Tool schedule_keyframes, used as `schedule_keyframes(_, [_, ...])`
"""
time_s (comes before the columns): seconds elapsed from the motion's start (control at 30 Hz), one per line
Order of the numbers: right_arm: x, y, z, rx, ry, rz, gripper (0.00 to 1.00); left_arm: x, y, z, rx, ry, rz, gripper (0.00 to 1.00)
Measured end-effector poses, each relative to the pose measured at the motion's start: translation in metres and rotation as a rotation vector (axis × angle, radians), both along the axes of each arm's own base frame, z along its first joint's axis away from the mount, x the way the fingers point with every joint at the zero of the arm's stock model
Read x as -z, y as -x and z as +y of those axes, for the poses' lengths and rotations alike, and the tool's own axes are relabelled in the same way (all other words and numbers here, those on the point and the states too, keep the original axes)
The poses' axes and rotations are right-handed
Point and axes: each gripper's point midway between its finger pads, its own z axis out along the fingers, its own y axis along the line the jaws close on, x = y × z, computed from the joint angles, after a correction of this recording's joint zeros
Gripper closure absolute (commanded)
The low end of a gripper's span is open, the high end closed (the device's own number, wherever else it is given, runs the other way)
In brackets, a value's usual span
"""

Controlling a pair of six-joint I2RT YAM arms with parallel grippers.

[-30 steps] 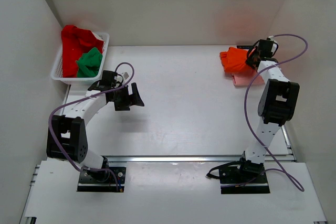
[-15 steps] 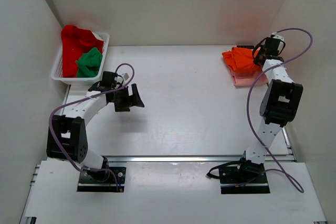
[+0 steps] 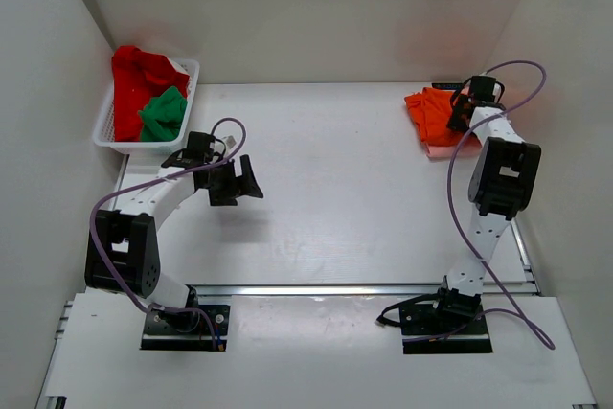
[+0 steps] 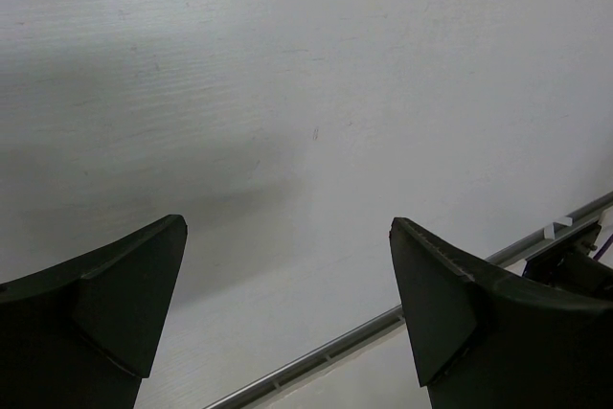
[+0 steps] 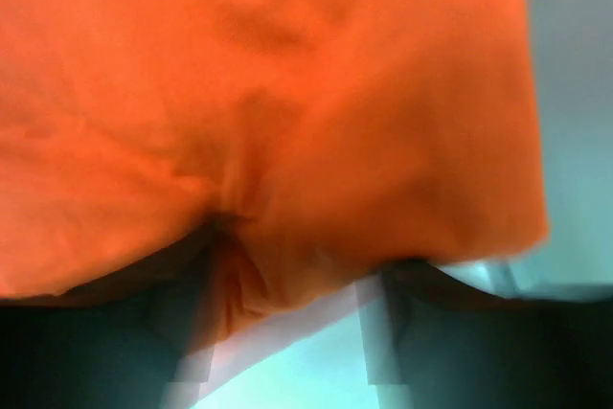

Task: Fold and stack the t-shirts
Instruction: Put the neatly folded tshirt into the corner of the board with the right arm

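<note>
The step in hand looks like stacking. The orange shirt (image 3: 428,107) lies in the upper right of the top view on the pink shirt (image 3: 448,148), of which only a strip shows at the lower edge. The right gripper (image 3: 460,110) is down on the orange shirt's right side. In the right wrist view orange cloth fills the frame, with a pucker bunched low between the blurred fingers. They seem set apart, but whether they pinch the cloth I cannot tell. The left gripper (image 3: 249,177) hovers left of centre with its fingers wide apart and nothing between them, only bare table (image 3: 345,189) below. The red shirt (image 3: 132,72) and green shirt (image 3: 163,112) sit crumpled in the basket (image 3: 103,129) at upper left, so I judge the task about half done. The next move probably calls for the right arm to let go and lift off without dragging the top layer askew. The left arm would then reach up and left for a shirt in the basket. Room is tight at upper right, where the stack sits near the right wall (image 3: 565,93) and the table's back edge. The middle of the table gives wide space for spreading a shirt, bounded at the bottom by the rail (image 3: 335,288).
</note>
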Motion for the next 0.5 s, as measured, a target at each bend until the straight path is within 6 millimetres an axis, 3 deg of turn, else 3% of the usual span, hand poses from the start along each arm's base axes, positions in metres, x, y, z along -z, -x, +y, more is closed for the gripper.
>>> schedule_keyframes(0.03, [-0.003, 0.001, 0.0, 0.006, 0.012, 0.01, 0.01, 0.0, 0.0, 0.0, 0.0, -0.002, 0.001, 0.01])
schedule_keyframes(0.13, [-0.026, 0.004, 0.001, 0.007, 0.06, 0.003, 0.01, -0.002, 0.0, 0.005, -0.01, -0.022, 0.008, 0.01])
schedule_keyframes(0.23, [-0.06, 0.018, 0.016, -0.009, 0.094, -0.032, 0.01, -0.014, -0.011, 0.01, -0.014, -0.069, -0.029, 0.01])
schedule_keyframes(0.4, [-0.129, 0.051, 0.064, -0.1, 0.138, -0.129, 0.01, -0.042, -0.04, 0.019, -0.003, -0.173, -0.159, 0.01])
schedule_keyframes(0.5, [-0.143, 0.067, 0.105, -0.187, 0.131, -0.154, 0.01, -0.048, -0.045, 0.028, 0.005, -0.226, -0.192, 0.01])
